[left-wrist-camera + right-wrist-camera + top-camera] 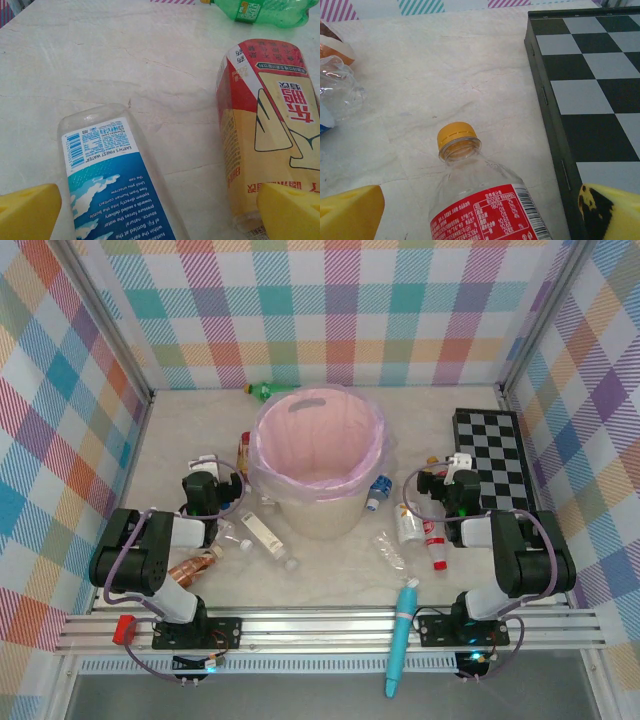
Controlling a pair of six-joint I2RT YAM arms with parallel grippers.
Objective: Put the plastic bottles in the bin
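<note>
Pink-lined and pale, the round bin (318,518) stands mid-table and looks empty, with bottles lying around its base. Both sets of jaws are spread wide, holding nothing: the left gripper (159,215) over a squarish clear blue-labelled bottle (115,180), the right gripper (480,215) over a yellow-capped bottle (480,200). A first pick seems due: descend and close on smooth, thin plastic.

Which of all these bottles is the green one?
The green bottle lies on its side just behind the bin. The others, beside or in front of the bin, are clear, copper-brown, red-and-yellow, white or blue.
</note>
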